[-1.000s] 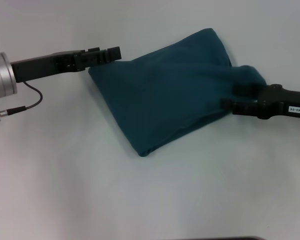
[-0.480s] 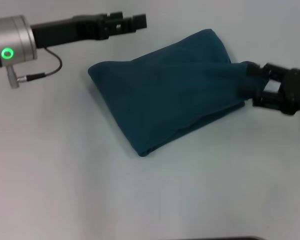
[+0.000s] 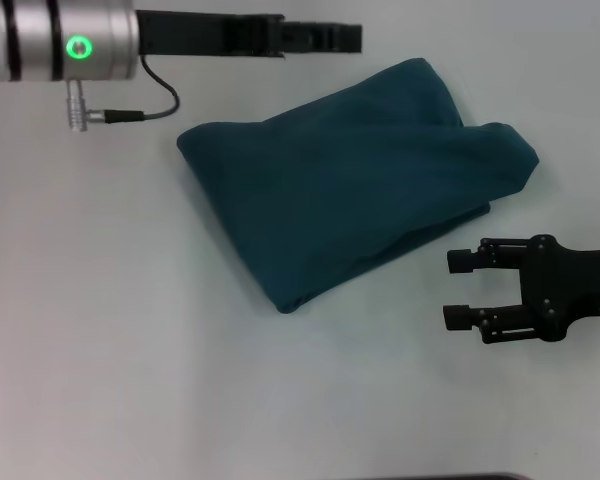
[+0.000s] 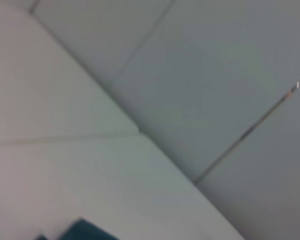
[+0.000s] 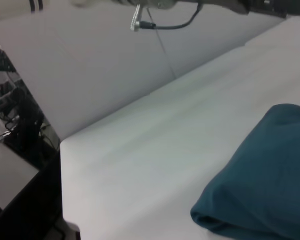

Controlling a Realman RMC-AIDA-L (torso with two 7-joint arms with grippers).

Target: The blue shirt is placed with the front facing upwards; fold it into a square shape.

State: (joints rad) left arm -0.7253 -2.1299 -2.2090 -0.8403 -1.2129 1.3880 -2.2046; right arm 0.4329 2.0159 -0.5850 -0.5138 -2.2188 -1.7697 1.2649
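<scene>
Now your left gripper (image 3: 348,38) hangs past the far edge of the blue shirt (image 3: 350,180), grip unreadable. Shirt's folded mid-table (image 3: 110,330), bare surface all round. Your right gripper (image 3: 458,290) gapes empty, just off its near-right edge.

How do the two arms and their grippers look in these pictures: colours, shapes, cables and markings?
The left arm has a silver cylindrical section with a glowing green ring light, black bands, and a thin black cable on a metal plug; its left gripper is black and slim. The right gripper is black, with two blocky parallel fingers and a small white label on its body.
</scene>
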